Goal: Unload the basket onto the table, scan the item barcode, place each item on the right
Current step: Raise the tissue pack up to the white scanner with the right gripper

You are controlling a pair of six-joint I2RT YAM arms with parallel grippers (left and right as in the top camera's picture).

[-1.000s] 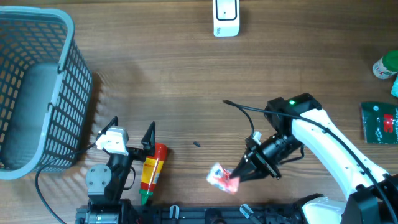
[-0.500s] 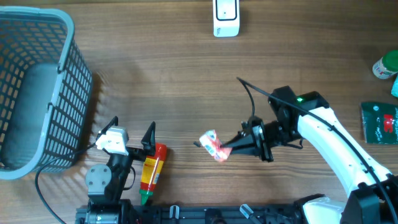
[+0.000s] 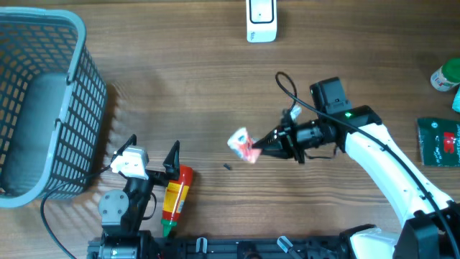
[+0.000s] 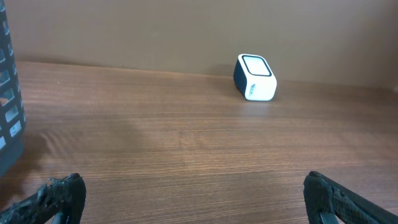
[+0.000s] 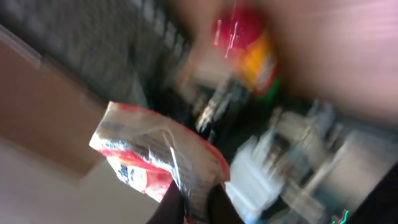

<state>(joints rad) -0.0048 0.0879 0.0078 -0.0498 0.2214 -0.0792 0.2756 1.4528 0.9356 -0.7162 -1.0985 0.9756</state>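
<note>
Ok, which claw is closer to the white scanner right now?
Right. The right claw, holding a packet, sits mid-table directly in front of the scanner; the left claw is farther, near the basket.

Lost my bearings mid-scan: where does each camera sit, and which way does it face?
Overhead: above the table, looking straight down; left arm, right arm, basket, scanner, packet and bottle show.
Left wrist: low over the table, facing across it toward the scanner; the open left jaws' fingertips sit at the bottom corners.
Right wrist: blurred, facing the packet pinched in the shut right jaws, likely the bottle behind.
Shared: scanner in overhead and left wrist; packet in overhead and right wrist.
</note>
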